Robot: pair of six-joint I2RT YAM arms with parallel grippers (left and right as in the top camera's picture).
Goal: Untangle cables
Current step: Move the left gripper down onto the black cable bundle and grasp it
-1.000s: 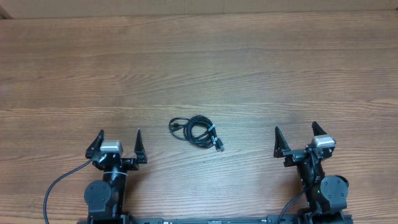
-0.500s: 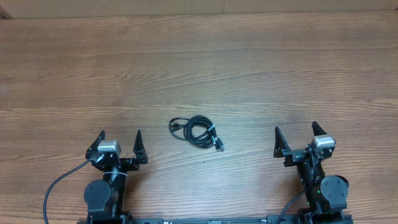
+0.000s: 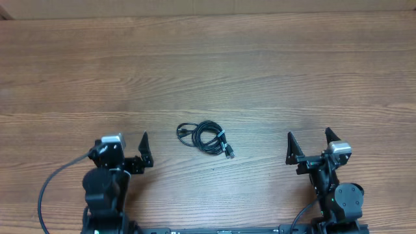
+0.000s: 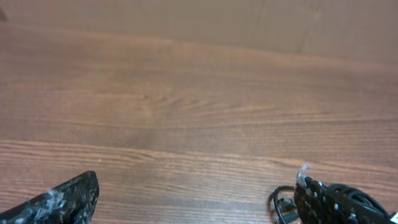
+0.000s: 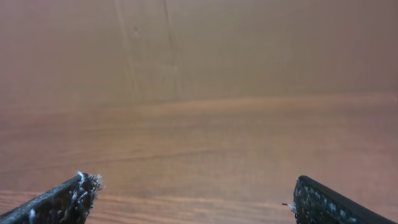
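Since a second ago the left arm has lifted its wrist, so the left claw now tips further downward; its jaws are spread wide with nothing between them; in its wrist view the fingers frame bare wood.

Further right, near the table's middle and between the two arms, the cables lie where they lay before: a small loose coil of thin black cord, flat on the wood, well apart from both claws; a plug sticks out at its lower right, and a smaller loop juts from its left side; a sliver of the coil shows at the lower right edge of the left wrist view.

My guess is that the cord is light, limp and a little slick; tugging one strand would likely drag the whole coil across the wood; the stiff plug end looks the surest place to pinch, with the other claw pinning the coil.

At the right, the right claw has not moved; its jaws are equally wide and hold nothing; its wrist view shows only wood.
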